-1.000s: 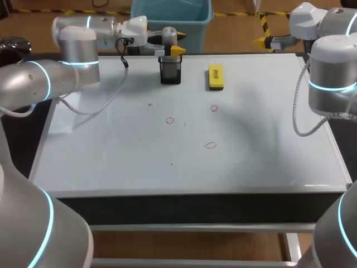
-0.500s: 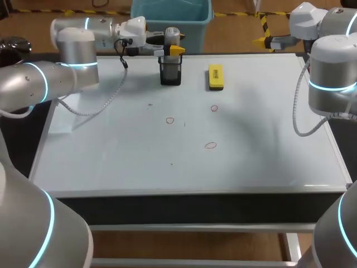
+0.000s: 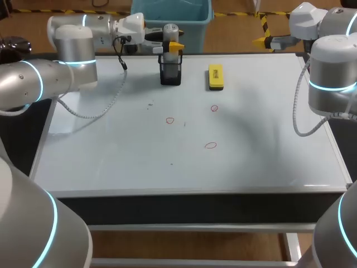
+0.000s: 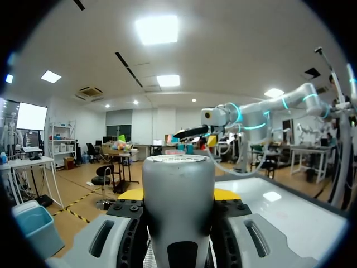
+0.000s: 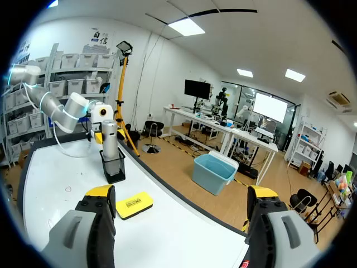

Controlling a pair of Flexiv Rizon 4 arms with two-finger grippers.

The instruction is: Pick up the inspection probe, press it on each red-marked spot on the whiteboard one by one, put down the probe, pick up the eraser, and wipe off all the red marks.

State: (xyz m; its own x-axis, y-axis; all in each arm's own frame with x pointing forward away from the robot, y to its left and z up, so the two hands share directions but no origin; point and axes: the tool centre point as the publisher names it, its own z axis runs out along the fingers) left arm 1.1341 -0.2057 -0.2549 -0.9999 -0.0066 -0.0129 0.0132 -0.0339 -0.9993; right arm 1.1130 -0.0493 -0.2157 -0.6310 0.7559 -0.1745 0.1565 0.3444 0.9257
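legible text: none | eraser [image 3: 216, 76]: small print on its yellow top, too blurred to read

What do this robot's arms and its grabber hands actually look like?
Both the left arm and right arm are thick, rounded silver-grey tubes with glowing cyan rings at the joints and white wrist sections. A thin grey cable loops loosely off each wrist. The left gripper and right gripper each have two grey-and-black fingers ending in bright yellow tips.
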